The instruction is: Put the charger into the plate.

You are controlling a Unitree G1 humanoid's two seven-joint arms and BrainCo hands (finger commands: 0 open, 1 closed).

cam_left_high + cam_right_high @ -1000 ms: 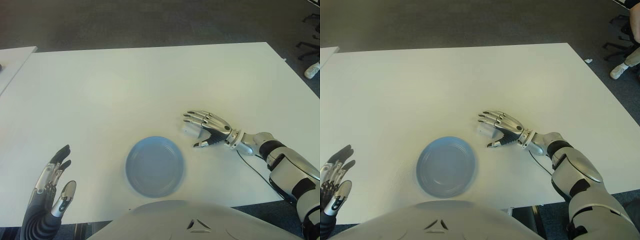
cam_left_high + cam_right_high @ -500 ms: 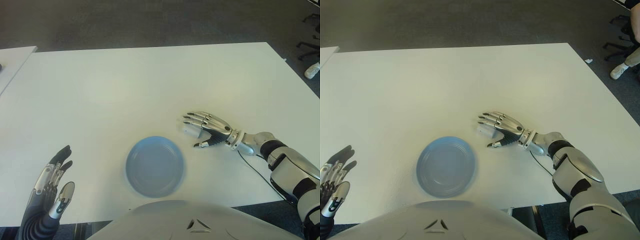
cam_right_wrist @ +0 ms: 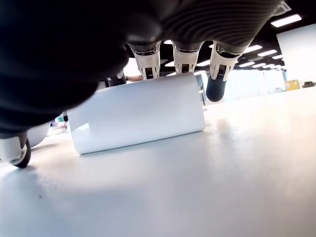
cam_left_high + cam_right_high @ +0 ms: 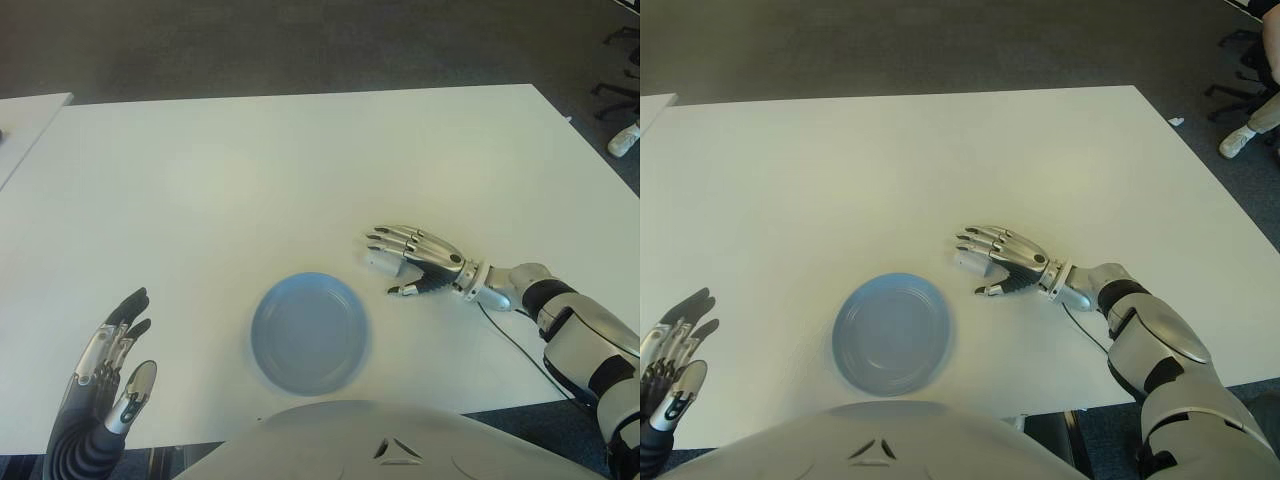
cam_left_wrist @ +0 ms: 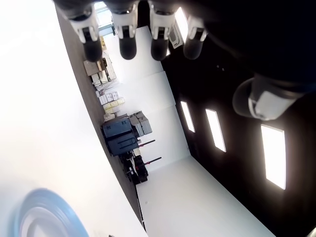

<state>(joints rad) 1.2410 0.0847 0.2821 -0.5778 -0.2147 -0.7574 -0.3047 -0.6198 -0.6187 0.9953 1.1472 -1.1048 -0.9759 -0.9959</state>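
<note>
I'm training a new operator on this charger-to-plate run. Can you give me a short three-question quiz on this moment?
1. True or false: the charger already lies in the blue plate.
2. Which hand is at the charger? A) left hand B) right hand
3. Fill in: the charger lies on the white ____, to the plate's right.

Key: 1 false; 2 B, its fingers arch over the charger, not closed; the left hand shows open, left of the plate; 3 table.

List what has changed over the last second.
Very little. The right hand has eased slightly lower over the charger, fingers arched above it, no grasp yet. The left hand drifted slightly near the table's front edge. The charger and blue plate stayed put.
</note>
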